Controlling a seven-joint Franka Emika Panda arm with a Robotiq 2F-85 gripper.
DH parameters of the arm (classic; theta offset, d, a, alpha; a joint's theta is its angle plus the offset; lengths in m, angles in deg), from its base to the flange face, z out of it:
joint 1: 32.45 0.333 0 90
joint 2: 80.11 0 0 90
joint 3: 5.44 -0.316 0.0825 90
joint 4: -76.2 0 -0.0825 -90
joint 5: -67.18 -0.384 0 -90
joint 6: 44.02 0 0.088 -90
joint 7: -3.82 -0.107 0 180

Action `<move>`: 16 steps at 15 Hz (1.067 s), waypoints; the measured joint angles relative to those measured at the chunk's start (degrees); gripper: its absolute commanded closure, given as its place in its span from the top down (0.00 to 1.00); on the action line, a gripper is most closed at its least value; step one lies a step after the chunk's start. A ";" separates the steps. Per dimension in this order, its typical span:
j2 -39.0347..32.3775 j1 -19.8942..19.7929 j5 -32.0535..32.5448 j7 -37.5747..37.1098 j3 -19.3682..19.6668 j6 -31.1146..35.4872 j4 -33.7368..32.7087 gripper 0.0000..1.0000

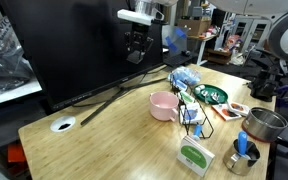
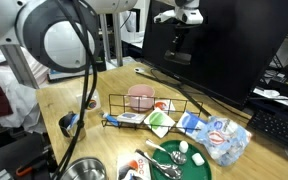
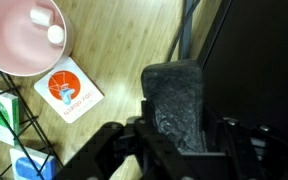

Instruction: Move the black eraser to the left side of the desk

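Above the desk (image 1: 114, 130), the gripper (image 1: 136, 55) clamps the black eraser (image 3: 176, 100).

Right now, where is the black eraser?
In the wrist view the black eraser is clamped in the pincer; in an exterior view that pincer hangs above the desk, in front of the dark monitor, up beyond the pink bowl.

Light-wood desk (image 1: 114, 135) (round white grommet (image 1: 63, 125) inset) with pink bowl (image 1: 164, 105), green plate (image 1: 211, 95), steel pot (image 1: 265, 124)
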 measured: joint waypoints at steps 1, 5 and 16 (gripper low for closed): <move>0.32 0.55 -0.05 1.86 -0.74 -0.20 -0.01 0.27; 1.17 3.27 -0.14 9.62 -3.64 -3.60 -0.04 0.27; 0.85 6.83 -0.13 17.14 -5.35 -11.76 0.34 0.52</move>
